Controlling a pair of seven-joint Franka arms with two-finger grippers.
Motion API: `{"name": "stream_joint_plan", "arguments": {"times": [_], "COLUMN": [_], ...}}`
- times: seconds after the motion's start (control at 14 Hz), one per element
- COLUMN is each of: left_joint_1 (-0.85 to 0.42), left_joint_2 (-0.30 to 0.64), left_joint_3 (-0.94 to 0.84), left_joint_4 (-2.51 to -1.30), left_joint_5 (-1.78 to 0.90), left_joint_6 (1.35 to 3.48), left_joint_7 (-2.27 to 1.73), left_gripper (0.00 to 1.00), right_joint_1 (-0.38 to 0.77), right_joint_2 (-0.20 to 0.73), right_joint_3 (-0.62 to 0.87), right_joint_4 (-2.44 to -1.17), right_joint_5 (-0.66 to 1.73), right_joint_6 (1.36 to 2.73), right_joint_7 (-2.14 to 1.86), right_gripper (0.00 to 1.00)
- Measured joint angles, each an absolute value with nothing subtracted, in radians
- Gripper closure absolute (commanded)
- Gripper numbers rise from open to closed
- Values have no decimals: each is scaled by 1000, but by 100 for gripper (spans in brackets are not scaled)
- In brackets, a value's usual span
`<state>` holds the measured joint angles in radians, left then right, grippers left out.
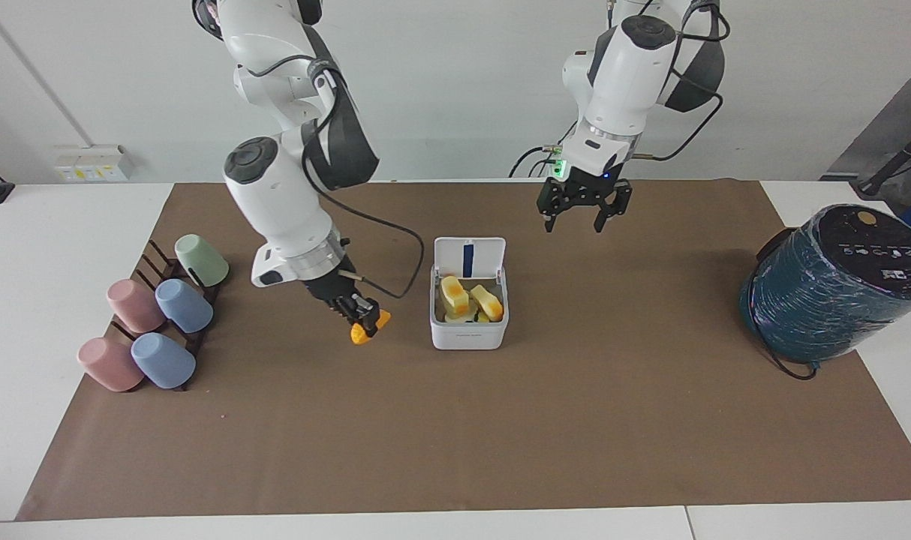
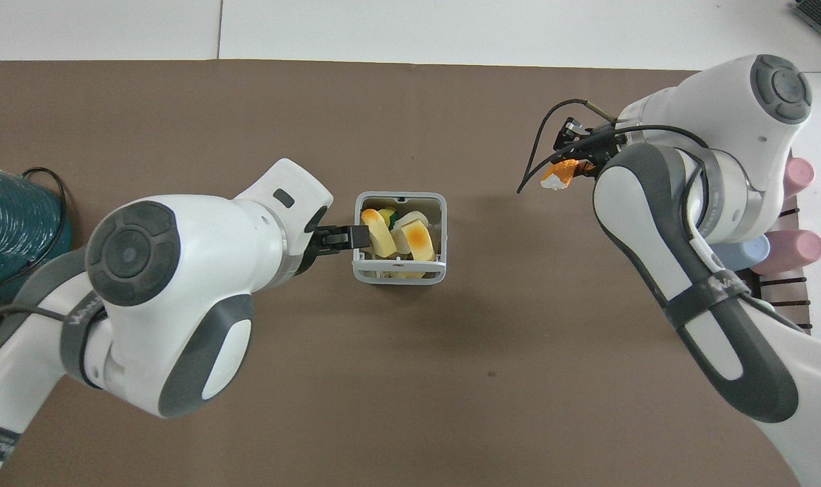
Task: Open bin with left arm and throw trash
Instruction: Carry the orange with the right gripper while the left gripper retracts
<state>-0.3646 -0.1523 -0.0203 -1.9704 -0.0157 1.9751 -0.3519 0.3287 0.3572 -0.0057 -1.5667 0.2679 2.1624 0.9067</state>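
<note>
**Holding last chunk; bin open**

Gripping an orange trash chunk (image 1: 363, 330), the right gripper (image 1: 359, 313) hangs left of frame centre over the mat. Bin (image 1: 469, 332) at centre, lid up, chunks inside. Left gripper (image 1: 584, 218) raised upper right, fingers spread, empty.

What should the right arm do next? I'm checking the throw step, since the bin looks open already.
Probably carry the right gripper sideways until it is over the bin, then release. It is shut on an orange trash chunk above the mat, short of the bin, whose lid stands open. The left gripper is raised clear, open.
</note>
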Motion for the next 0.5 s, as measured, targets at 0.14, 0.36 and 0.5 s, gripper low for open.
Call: {"name": "stream_joint_plan", "arguments": {"times": [0.14, 0.36, 0.5], "left_joint_1": [-299, -198, -157], "left_joint_2": [-174, -177, -161], "left_joint_3": [-18, -16, -15], "left_joint_4": [-1970, -1938, -1866], "left_joint_5": [-12, -12, -12], "left_joint_6": [1962, 1949, 1894], "left_joint_7": [-246, -95, -47], "left_gripper": [0, 0, 0], "right_joint_1": [381, 447, 473], "right_joint_2": [368, 389, 401], "right_joint_3": [6, 8, 8], "right_joint_4": [-1566, -1565, -1566], "right_joint_5": [292, 327, 332], "right_joint_6": [2208, 2270, 2276], "right_joint_7": [997, 1063, 1081], "right_gripper": [100, 100, 100]}}
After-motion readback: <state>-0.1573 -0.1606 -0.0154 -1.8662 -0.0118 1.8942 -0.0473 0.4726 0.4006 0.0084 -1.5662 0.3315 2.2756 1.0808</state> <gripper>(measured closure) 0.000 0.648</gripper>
